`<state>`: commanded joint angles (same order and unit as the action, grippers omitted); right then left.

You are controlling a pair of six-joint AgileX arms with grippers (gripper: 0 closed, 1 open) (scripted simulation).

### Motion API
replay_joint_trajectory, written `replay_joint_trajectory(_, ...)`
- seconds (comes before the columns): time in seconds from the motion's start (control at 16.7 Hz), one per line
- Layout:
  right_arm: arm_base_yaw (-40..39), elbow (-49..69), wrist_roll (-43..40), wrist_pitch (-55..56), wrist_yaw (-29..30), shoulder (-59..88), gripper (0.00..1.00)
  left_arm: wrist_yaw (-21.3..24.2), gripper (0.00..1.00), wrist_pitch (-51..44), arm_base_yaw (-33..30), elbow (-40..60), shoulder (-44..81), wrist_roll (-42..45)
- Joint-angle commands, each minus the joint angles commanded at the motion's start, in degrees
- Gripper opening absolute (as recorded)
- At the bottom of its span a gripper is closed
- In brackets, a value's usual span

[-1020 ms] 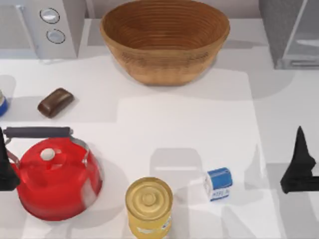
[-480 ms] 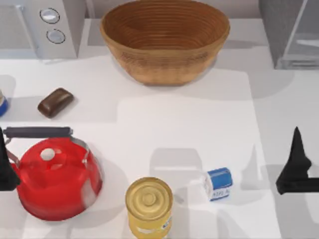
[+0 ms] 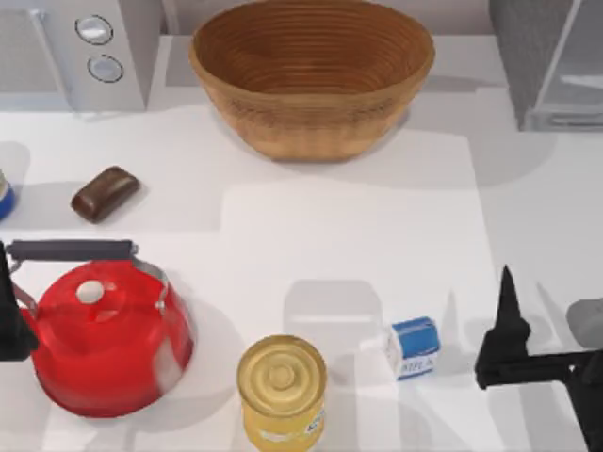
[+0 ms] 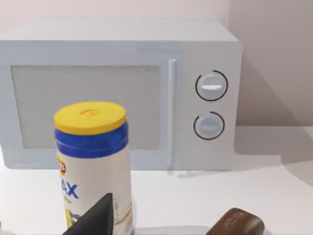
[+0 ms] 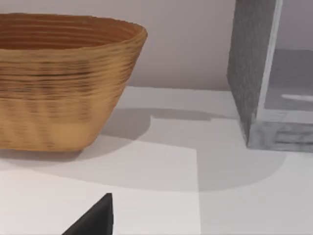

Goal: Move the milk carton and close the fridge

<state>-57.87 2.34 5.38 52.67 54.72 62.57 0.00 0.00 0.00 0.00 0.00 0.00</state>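
My right gripper (image 3: 506,331) sits just right of the milk carton (image 3: 413,347) near the table's front edge; I cannot tell its finger spread; the fridge (image 3: 549,62) stands back right; my left arm is parked far left.

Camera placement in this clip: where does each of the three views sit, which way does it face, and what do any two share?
Top view: above the table, looking down; right gripper beside the milk carton, left gripper by the red kettle.
Left wrist view: low, facing the microwave and a yellow-lidded canister; a dark fingertip shows.
Right wrist view: low, facing the basket and fridge.
Shared: basket, fridge and microwave also appear from above.
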Motion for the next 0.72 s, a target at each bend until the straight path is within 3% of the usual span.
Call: replay_joint_trajectory(0.72,-11.3,5.2,10.9,27.1,-0.9,44.3,1.0,0.0,1.0,0.0,0.0,0.0,0.0,0.0)
